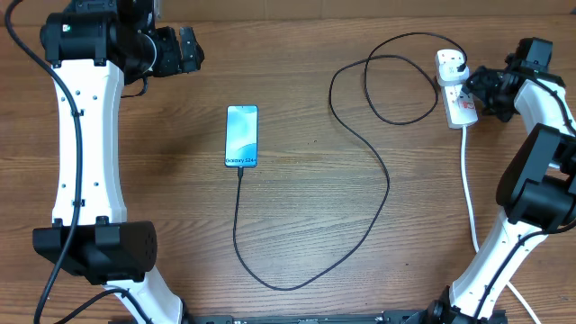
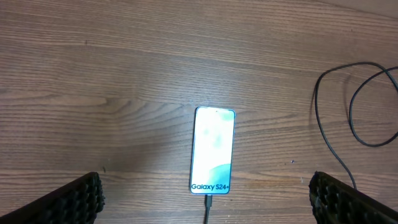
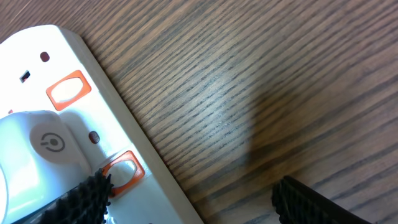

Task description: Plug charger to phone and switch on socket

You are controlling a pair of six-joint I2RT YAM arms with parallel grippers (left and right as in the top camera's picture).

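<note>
Right wrist view: right gripper (image 3: 193, 198), fingers (image 3: 311, 202) spread, hovers over the socket (image 3: 106, 106); the nearer orange switch (image 3: 121, 173) lies lower left, beside 1 finger.

I read left gripper (image 1: 191, 49) held high, far-left, jaws spread wide; right gripper (image 1: 475, 88) low, jaws spread.

The only wording that can be read stands on the screen of the phone (image 2: 213, 150), where "Galaxy S24+" runs in dark letters along its lower edge, clear in the left wrist view (the overhead view shows the same line, only just legible). On the socket (image 3: 102, 109), a white rounded piece (image 3: 37, 155) bears a grey power sign, a ring with a short stroke. The orange-framed switches on the socket, seen from overhead, are too small to make out clearly.
</note>
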